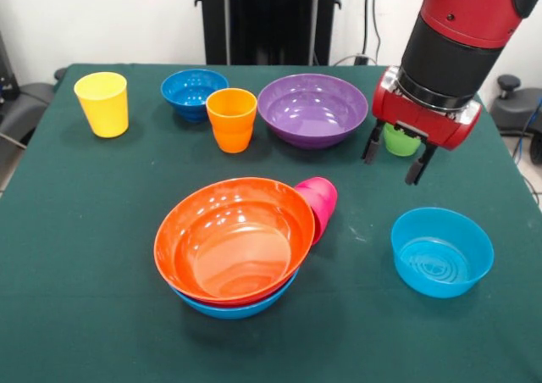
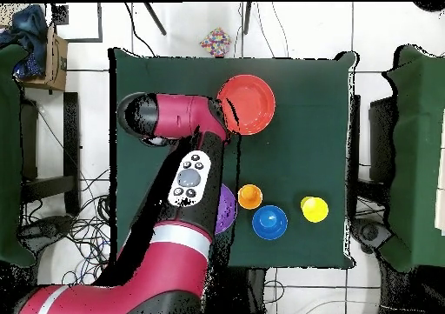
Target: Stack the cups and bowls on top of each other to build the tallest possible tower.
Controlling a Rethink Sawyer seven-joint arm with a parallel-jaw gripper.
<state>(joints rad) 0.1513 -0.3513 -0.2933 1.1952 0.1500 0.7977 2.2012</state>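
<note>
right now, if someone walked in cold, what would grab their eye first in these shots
Probably the big orange bowl at the table's middle, nested in a light-blue bowl, with a pink cup on its side against their rim. Next, the red arm's gripper, poised in front of a green cup beside the purple bowl.

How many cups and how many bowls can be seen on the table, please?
Cups: 4 – yellow cup, orange cup, green cup, pink cup.
Bowls: 5 – dark-blue bowl, purple bowl, large orange bowl, the light-blue bowl under it, small light-blue bowl.
Total: 9
</note>
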